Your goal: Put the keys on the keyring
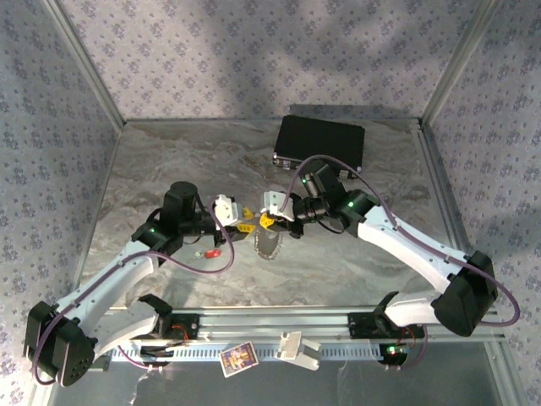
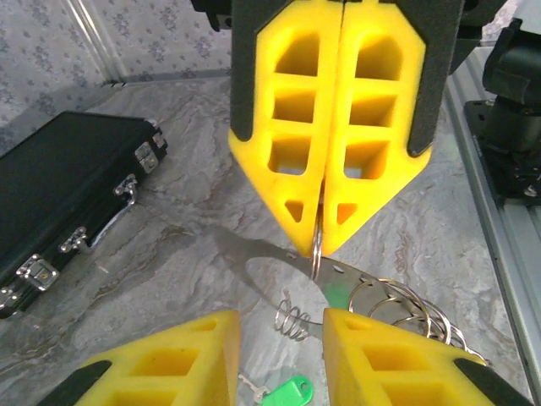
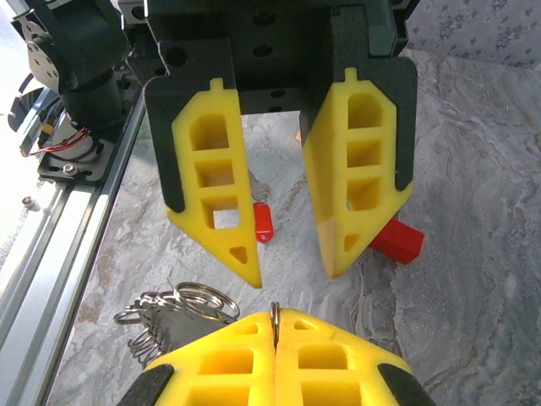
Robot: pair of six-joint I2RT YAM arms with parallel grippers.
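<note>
My right gripper (image 3: 274,315) is shut on a thin silvery ring of the keyring (image 2: 262,251), a grey oval loop carrying several split rings (image 2: 406,306) and hanging above the table. Facing it tip to tip, my left gripper (image 2: 281,326) is open with nothing between its fingers. From above, the left gripper (image 1: 241,224) and right gripper (image 1: 270,222) meet at mid-table, over the keyring (image 1: 269,245). The green key (image 2: 292,392) lies on the table under my left fingers. The red key (image 3: 263,222) lies behind the left gripper (image 3: 292,277), and it also shows from above (image 1: 210,252).
A black rectangular case (image 1: 321,142) lies at the back of the table, also seen in the left wrist view (image 2: 68,190). A plain red block (image 3: 397,241) sits beside the left gripper's finger. A metal rail (image 1: 279,326) runs along the near edge.
</note>
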